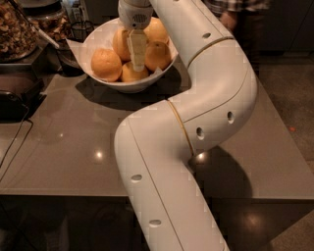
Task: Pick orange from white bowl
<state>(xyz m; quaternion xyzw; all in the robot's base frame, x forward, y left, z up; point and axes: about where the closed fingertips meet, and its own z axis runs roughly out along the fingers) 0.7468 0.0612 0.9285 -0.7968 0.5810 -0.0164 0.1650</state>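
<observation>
A large glossy white bowl (131, 87) with a wavy rim stands at the back of the grey table (73, 147). It holds several oranges: one at the left (106, 63), one at the right (158, 55), one at the front (131, 74) and others behind. My gripper (138, 63) hangs down into the bowl from the white wrist (135, 13). It sits among the middle oranges, between the left and right ones, in front of a back orange (121, 43). It hides part of the middle oranges.
My white arm (196, 112) crosses the table's right half. A jar of nuts (17, 29) and a dark wire cup (81, 30) stand at the back left. A black device (14, 100) with a cable lies at the left. A person (230, 14) stands behind.
</observation>
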